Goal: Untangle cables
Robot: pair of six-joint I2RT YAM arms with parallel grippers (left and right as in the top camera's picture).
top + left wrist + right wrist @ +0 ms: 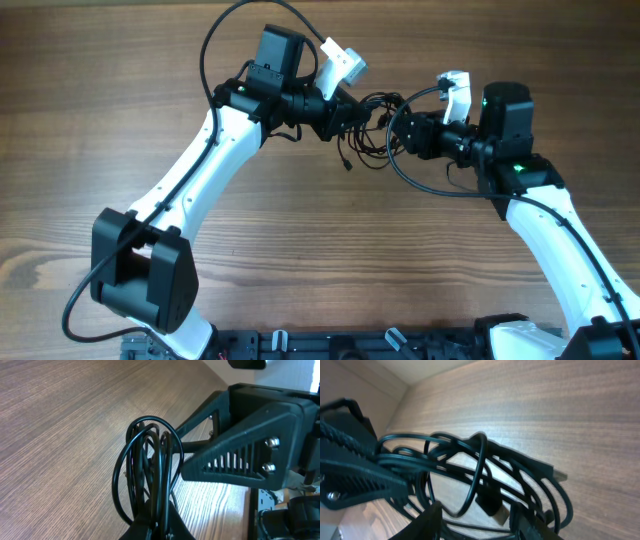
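Currently the left fingers (144,532) pinch tight on the cables (365,125), whose bundle hangs between them and the right fingers (431,522), which stand partly apart around several loops. Closing on the wrong strand and pulling could cinch the knot or yank the bundle free.

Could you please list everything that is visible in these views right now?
cables: one tangled bundle, strand count unclear, black, between the two grippers
table: one, brown wood grain, under everything
left arm: one, white and black, reaching up from the near edge
right arm: one, white and black, reaching up from the near edge
left gripper: one, black, shut on the cables
right gripper: one, black, jaws apart around cable loops
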